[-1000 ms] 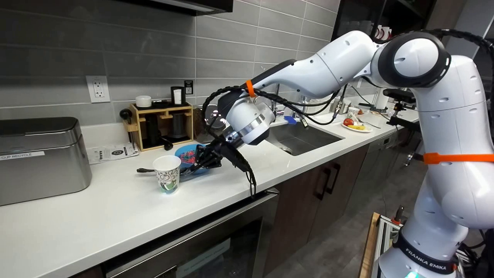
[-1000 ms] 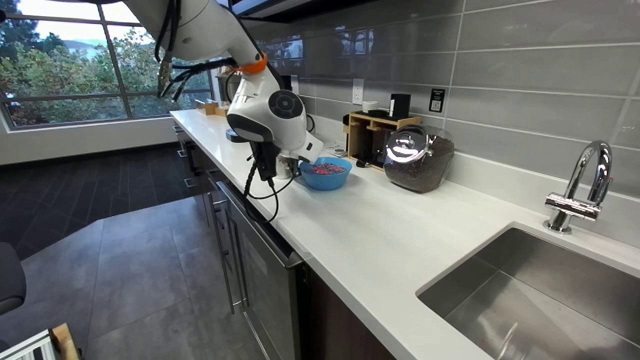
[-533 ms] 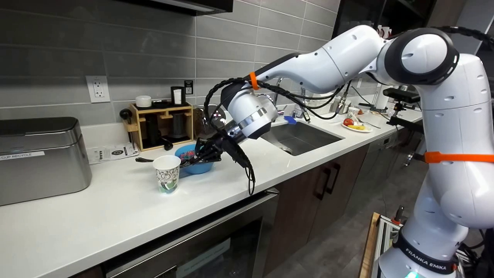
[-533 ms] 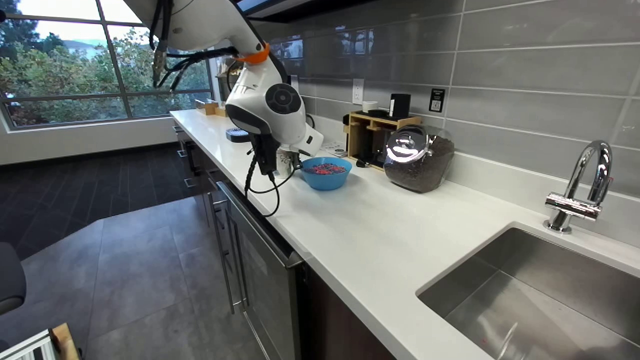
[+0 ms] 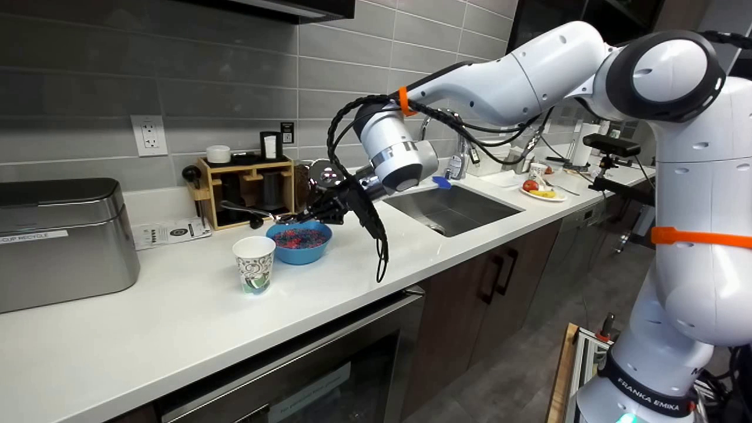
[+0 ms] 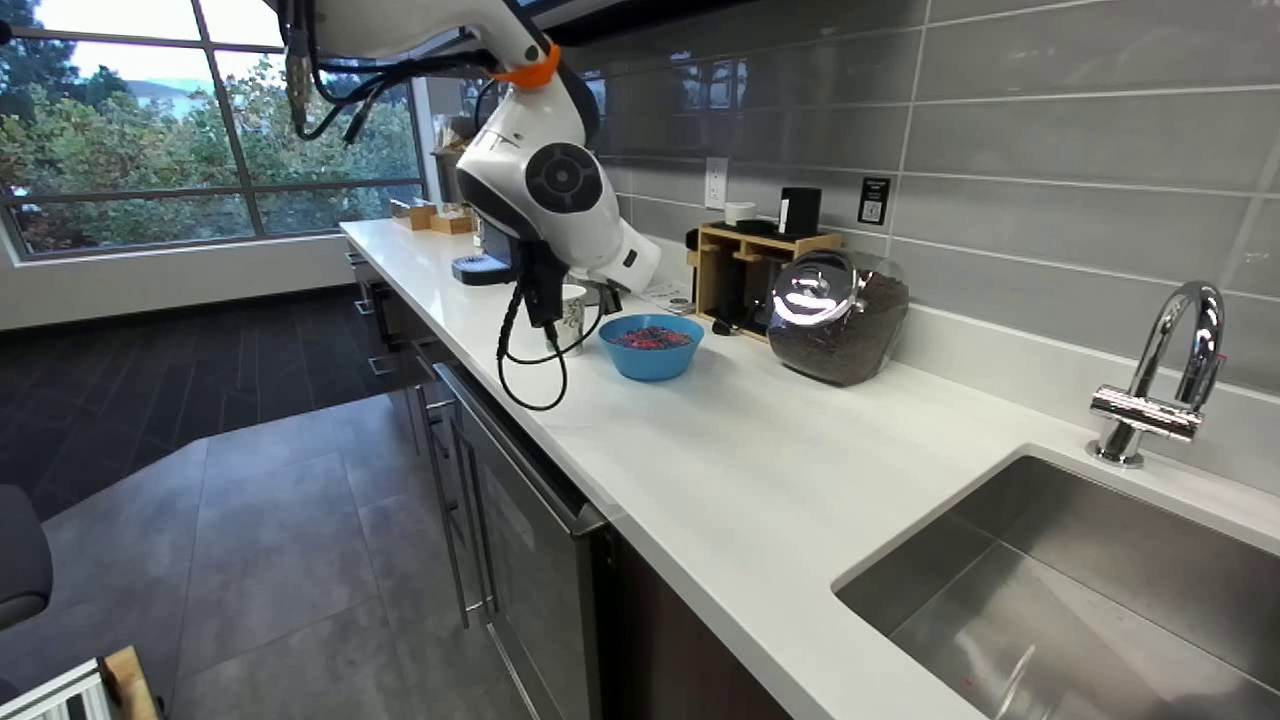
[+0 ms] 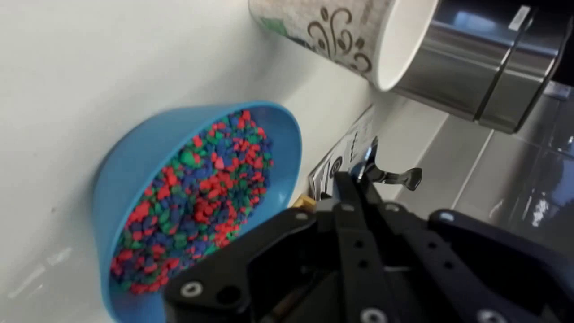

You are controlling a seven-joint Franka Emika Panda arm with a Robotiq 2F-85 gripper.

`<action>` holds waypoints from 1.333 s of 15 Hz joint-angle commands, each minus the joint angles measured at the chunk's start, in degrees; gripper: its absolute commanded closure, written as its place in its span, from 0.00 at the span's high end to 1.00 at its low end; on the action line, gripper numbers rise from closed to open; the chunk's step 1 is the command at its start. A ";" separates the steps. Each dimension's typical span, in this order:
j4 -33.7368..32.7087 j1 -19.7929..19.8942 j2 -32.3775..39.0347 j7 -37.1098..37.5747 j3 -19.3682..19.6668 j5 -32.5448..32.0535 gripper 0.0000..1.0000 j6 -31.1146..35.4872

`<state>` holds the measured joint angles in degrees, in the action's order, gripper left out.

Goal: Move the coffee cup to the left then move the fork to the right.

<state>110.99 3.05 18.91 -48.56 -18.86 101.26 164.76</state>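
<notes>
We see the gripper (image 5: 292, 219) with its jaws brought together on the fork (image 5: 247, 209), a slender grey metal utensil held clear of the table (image 5: 176, 335). In an exterior view the fork reaches out leftward from the jaws, tilted, its far end appearing a little higher there. Just which part of it the jaws pinch, we cannot make out. In the wrist view the jaws show as dark bars lying close side by side.

The coffee cup (image 5: 256, 267), a whitish paper one with brown scrollwork and a green patch low on its side, stands upright on the table. Just beside it, with a gap between, we find the blue bowl (image 7: 134, 148), filled with small red, green and dark blue bits (image 7: 210, 197). The jaws are near the bowl; whether they stand directly over it, we cannot tell. In an exterior view the arm (image 6: 510, 160) partly hides the cup from us.

Toward the tiled wall (image 5: 229, 88) we note a wooden rack (image 5: 209, 197), with a printed sheet (image 5: 173, 232) near it and a steel recycling bin (image 5: 64, 258) beyond the sheet. A glass jar (image 6: 840, 330) with dark contents stands beside the rack, and the steel sink (image 6: 1100, 525) and its chrome faucet (image 6: 1145, 412) lie farther along.
</notes>
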 commanded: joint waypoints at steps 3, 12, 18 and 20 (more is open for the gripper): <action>8.08 5.83 -7.95 -4.06 1.91 9.69 0.01 -5.85; 17.13 11.36 -11.00 -5.80 5.46 16.24 0.01 -10.10; 17.60 12.55 -7.96 -5.30 6.81 16.14 0.01 -8.78; 17.57 12.69 -6.94 -5.00 7.15 15.76 0.01 -8.87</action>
<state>128.14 15.25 11.03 -52.95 -12.10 115.74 157.03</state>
